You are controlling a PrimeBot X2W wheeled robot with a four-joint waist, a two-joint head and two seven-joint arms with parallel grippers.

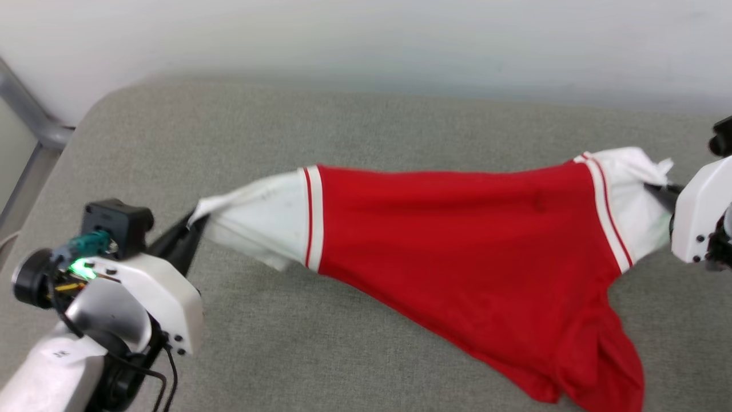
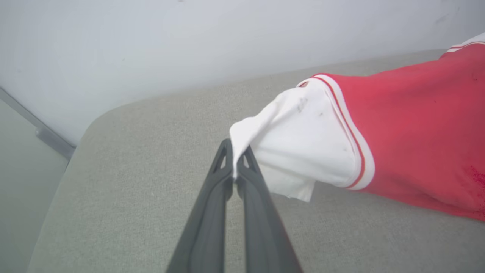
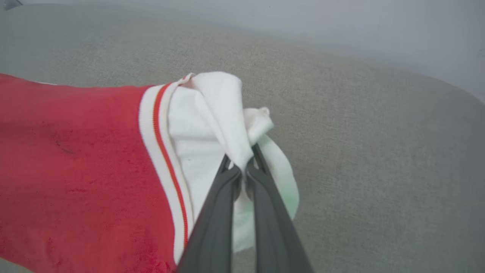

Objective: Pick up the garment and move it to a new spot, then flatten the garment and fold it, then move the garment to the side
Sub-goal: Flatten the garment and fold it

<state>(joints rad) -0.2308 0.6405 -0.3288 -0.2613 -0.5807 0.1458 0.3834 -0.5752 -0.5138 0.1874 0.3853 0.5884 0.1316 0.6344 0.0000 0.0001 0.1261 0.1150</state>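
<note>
The garment (image 1: pixel 457 240), a red fine-knit jersey with white short sleeves and red-and-white striped trim at the sleeve seams, hangs stretched sideways above a grey, coarse-woven cushioned surface (image 1: pixel 343 131) with a rounded corner. Its red body droops in soft folds toward the near right. The left gripper (image 1: pixel 193 224) reaches up from the lower left on a white forearm. Its dark tapered fingers are clenched on the tip of one sleeve. The right gripper (image 1: pixel 657 191) points in from the right edge, clamped on the bunched, crumpled cloth of the other sleeve. A pale smooth wall (image 1: pixel 400 40) stands behind, with a grey metal rail (image 1: pixel 34 126) at the far left.
</note>
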